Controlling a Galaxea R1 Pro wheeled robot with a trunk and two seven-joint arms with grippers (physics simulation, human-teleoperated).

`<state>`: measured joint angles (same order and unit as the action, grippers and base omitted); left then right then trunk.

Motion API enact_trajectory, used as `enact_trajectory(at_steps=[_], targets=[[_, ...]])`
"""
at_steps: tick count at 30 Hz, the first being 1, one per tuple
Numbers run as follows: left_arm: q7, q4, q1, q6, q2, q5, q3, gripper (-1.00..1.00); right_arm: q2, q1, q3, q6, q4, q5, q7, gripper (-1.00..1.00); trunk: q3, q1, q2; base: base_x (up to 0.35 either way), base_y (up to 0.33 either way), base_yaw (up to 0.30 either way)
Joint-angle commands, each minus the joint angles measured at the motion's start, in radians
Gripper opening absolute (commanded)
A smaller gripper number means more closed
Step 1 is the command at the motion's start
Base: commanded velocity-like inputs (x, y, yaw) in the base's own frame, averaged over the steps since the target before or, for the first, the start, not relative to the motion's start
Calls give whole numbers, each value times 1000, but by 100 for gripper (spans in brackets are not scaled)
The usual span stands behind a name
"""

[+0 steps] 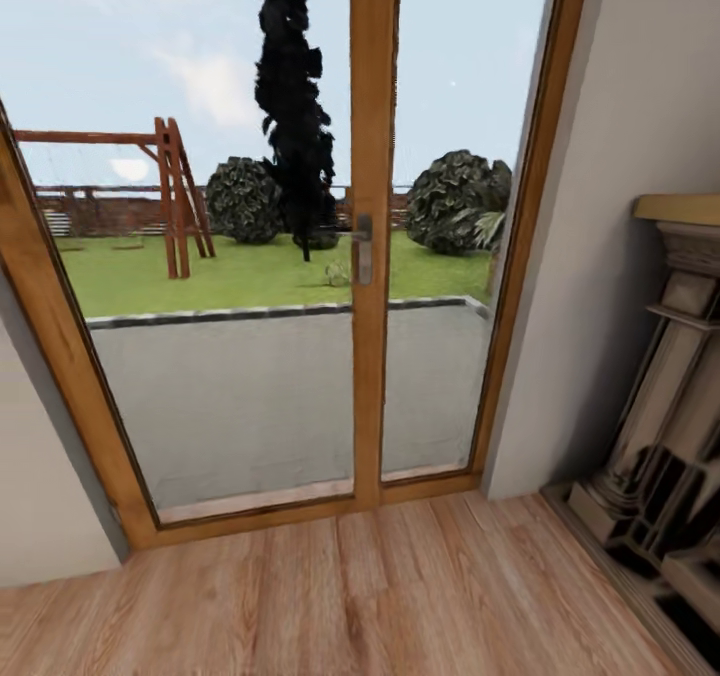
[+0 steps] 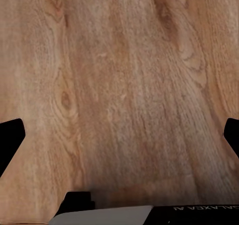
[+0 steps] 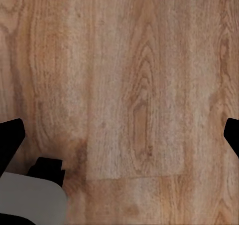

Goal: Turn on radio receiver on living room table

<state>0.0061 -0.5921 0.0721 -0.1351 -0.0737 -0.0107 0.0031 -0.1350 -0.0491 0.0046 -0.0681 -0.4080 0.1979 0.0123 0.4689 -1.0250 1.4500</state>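
So at this point we were basically nowhere with the task yet. Our head camera was staring straight at a wooden-framed glass door point(image 1: 373, 246) with its metal handle point(image 1: 362, 248), looking out on a lawn with a swing set point(image 1: 172, 196) and a tall dark tree point(image 1: 295, 116). Off to the right side there was a carved stone fireplace surround point(image 1: 670, 396), and under us just wooden floor point(image 1: 350, 596).

No radio receiver and no coffee table anywhere we were looking, so we honestly couldn't say where they sat relative to us. Our guess was that we had to turn the base away from the door and find the living room table first.

Both wrist cams pointed down at floorboards. The left gripper point(image 2: 119, 135) had its dark fingertips point(image 2: 11, 135) way out at the edges of its view, so spread wide and holding nothing. Same story for the right gripper point(image 3: 119, 135), fingertips point(image 3: 10, 135) far apart, empty.

So done: nothing. Left: find the table, drive up, reach the radio, switch it on.
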Motion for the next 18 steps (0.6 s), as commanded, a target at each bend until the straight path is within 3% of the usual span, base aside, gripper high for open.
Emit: enact_trajectory(at_steps=[1, 18], targets=[[0, 0, 0, 0, 0, 0, 0, 100, 0, 0, 0, 0, 0, 0, 0, 100, 0, 0, 0, -4, 0, 296], [0, 0, 0, -1, 0, 0, 0, 100, 0, 0, 0, -1, 0, -1, 0, 100, 0, 0, 0, 0, 0, 296]])
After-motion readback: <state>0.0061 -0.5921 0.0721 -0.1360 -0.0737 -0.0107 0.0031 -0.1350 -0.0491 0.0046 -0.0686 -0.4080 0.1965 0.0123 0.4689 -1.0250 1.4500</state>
